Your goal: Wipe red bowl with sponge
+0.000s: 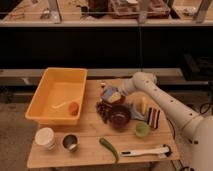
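Note:
The red bowl [105,94] sits at the middle of the wooden table, just right of the yellow tub, and its left rim, front and right side show. My gripper [119,93] reaches over it from the right, shut on the sponge [115,97]. The sponge shows its yellow face and is held over the bowl, covering most of it. The white arm [165,102] stretches in from the lower right.
A yellow tub [50,92] with an orange item [74,107] fills the left. Near the bowl are dark grapes [102,111], a maroon bowl [120,116], a green bowl [142,129] and a striped block [153,116]. White cup [45,137], metal cup [69,142], green pepper [109,148] and white utensil [145,150] line the front.

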You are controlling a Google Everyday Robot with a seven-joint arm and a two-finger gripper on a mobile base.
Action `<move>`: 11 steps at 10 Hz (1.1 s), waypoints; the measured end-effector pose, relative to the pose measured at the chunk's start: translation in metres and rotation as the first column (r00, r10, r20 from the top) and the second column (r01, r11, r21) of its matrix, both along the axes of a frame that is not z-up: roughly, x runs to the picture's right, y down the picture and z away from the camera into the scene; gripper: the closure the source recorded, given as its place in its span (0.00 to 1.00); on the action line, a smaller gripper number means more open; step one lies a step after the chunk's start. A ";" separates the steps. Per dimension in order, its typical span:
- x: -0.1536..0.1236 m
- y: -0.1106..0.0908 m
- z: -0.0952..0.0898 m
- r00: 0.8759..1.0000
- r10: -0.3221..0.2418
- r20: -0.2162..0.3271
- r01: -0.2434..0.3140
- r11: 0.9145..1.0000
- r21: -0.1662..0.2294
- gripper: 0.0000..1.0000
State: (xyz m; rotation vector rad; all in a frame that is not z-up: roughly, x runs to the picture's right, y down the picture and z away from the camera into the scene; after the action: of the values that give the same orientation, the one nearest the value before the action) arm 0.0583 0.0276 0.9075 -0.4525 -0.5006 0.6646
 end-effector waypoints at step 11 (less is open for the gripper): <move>0.078 -0.006 0.032 0.991 0.034 -0.130 -0.035 0.999 -0.008 1.00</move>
State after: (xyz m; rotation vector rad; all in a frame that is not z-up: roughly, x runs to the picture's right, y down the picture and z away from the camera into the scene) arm 0.1367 0.0220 0.9392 -0.4085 -0.3827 0.7253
